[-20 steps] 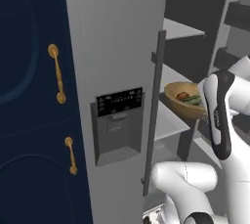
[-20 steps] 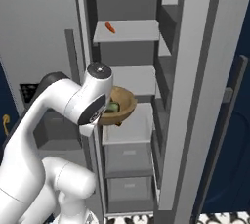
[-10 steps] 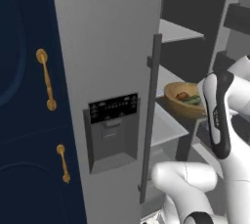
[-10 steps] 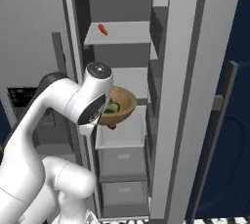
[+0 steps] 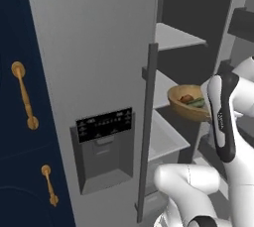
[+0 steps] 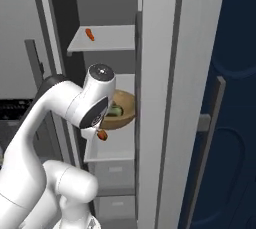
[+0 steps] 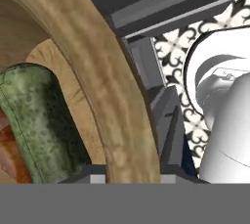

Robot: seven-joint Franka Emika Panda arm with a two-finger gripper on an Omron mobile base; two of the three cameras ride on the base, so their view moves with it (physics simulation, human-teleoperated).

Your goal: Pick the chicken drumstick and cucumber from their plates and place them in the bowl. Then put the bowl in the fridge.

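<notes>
Standing open at centre: fridge (image 5: 94,62), grey, tall bar handle down the near door edge, black dispenser panel (image 5: 105,122) low on that door; white shelves and drawers inside. Flanked by navy cabinets (image 5: 20,122) with brass handles (image 5: 25,95) on the left, and a second navy front on the far right of the right base view.

Raised before the open compartment: arm (image 6: 55,108), white with dark joints, wrist level with the middle shelf (image 6: 112,145).

Held at that wrist, in front of the middle shelf: bowl (image 5: 186,103), light-brown wood, tilted slightly. Rim clamped in the gripper (image 7: 133,171), jaws drawn narrow on the wooden wall, one finger inside and one outside, as seen in the hand view. Contact between bowl and shelf: cannot tell.

Lying inside the bowl: cucumber (image 7: 41,120), dark green, mottled, along the inner wall; beside it, touching, drumstick (image 7: 10,149), reddish-brown, partly cut off by the edge of the hand view.

Resting on the upper shelf: small orange-red item (image 6: 90,34), kind unclear.
</notes>
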